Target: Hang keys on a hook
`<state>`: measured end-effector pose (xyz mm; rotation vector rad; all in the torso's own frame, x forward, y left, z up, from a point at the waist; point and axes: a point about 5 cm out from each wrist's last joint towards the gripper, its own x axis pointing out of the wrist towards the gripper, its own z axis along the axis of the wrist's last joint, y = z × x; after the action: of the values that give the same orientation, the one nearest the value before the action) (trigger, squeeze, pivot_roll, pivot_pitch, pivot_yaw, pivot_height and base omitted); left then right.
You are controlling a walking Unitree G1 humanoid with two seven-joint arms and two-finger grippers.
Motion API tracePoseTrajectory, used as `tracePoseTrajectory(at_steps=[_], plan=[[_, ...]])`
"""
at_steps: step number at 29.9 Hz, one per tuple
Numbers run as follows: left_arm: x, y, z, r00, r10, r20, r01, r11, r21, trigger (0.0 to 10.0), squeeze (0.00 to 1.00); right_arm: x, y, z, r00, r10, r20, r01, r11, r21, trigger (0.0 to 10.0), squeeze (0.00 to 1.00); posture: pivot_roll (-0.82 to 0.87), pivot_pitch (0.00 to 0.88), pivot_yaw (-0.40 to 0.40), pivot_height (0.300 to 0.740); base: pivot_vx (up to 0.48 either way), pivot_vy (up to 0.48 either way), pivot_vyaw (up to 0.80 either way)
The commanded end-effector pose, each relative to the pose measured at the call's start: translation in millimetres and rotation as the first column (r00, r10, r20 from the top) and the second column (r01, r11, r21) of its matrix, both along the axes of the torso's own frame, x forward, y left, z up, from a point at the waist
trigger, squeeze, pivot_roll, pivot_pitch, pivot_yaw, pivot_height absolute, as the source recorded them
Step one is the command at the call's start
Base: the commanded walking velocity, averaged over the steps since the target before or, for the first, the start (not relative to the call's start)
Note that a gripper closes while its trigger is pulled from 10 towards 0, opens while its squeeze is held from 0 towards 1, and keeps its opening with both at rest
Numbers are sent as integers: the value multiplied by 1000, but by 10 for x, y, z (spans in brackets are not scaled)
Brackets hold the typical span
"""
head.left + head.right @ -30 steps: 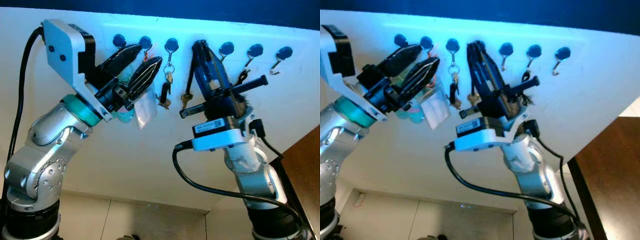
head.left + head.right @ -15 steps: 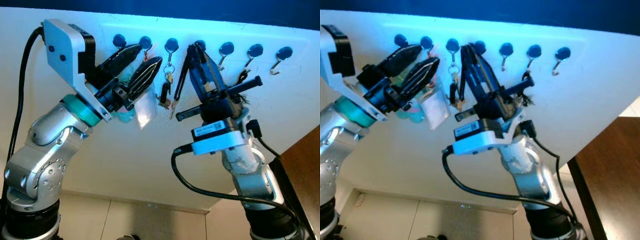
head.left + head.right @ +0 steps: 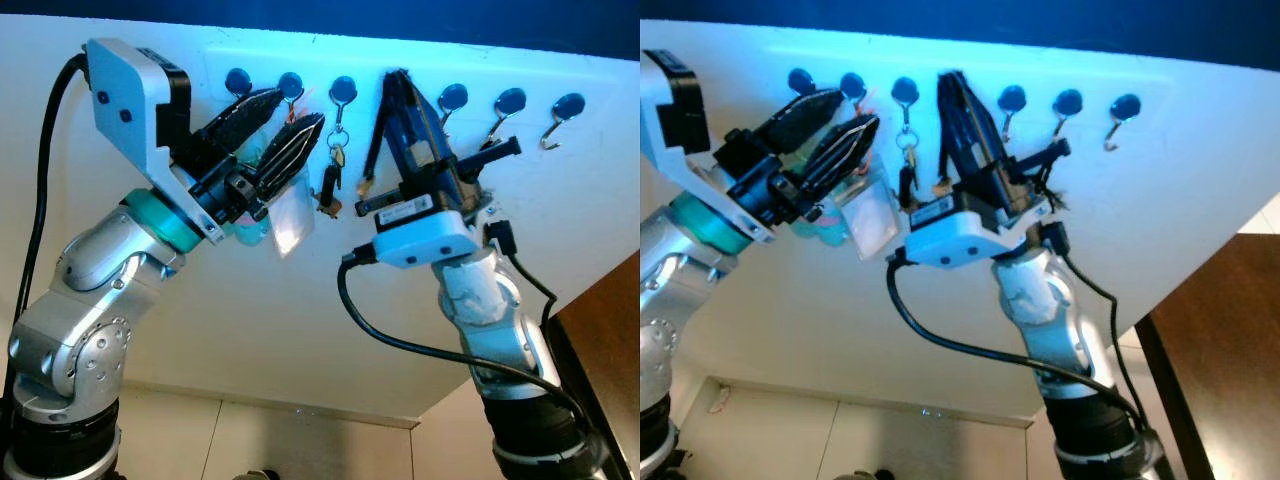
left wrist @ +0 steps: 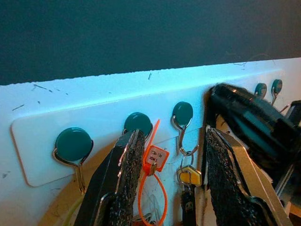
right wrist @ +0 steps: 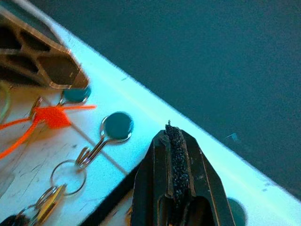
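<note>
Keys dangle on a dark strap from the right end effector, whose fingers are pressed together on that strap, their tips right up at the hook rail, between its third and fifth knobs and covering the fourth. The load hangs below the rail, just beside the bunch already hung on the third hook.

Risk, as I judge it: the strap loop may miss the hook hidden behind the fingers, so letting go would drop the keys to the floor. The swinging keys could also snag that neighbouring bunch and pull it off.

Crowding makes it worse. The left end effector hovers with its fingers spread under the second knob, straddling an orange tag and a clear sleeve that hang there, close to the right arm's path. Further along the rail, the fifth hook looks bare, the sixth carries something dark I cannot make out, and the last hook is bare too.
</note>
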<state>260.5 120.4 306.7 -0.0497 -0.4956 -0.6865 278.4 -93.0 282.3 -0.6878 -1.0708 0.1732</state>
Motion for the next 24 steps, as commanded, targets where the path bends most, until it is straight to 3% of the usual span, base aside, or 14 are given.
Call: tracePoseTrajectory(at_steps=[1, 13, 20, 24], plan=[[-22, -2, -24, 1000, -8, -11, 8, 1000, 6, 10000, 0, 19, 39, 0, 1000, 18, -13, -18, 1000, -6, 10000, 0, 50, 0, 97, 740, 0, 0, 0], [-25, -11, -26, 1000, -9, -13, 9, 1000, 2, 10000, 0, 29, 132, 57, 998, 65, 1, -65, 998, 5, 10000, 0, 51, 0, 90, 740, 0, 0, 0], [-23, -4, -34, 1000, -7, -15, 7, 1000, 1, 10000, 0, 53, -180, 21, 994, -110, -6, 110, 993, 49, 10000, 0, 44, 0, 91, 740, 0, 0, 0], [-20, -5, -34, 1000, -8, -15, 8, 1000, 0, 10000, 0, 53, -253, -6, 990, -143, -17, 144, 988, 50, 10000, 0, 40, 0, 92, 740, 0, 0, 0]])
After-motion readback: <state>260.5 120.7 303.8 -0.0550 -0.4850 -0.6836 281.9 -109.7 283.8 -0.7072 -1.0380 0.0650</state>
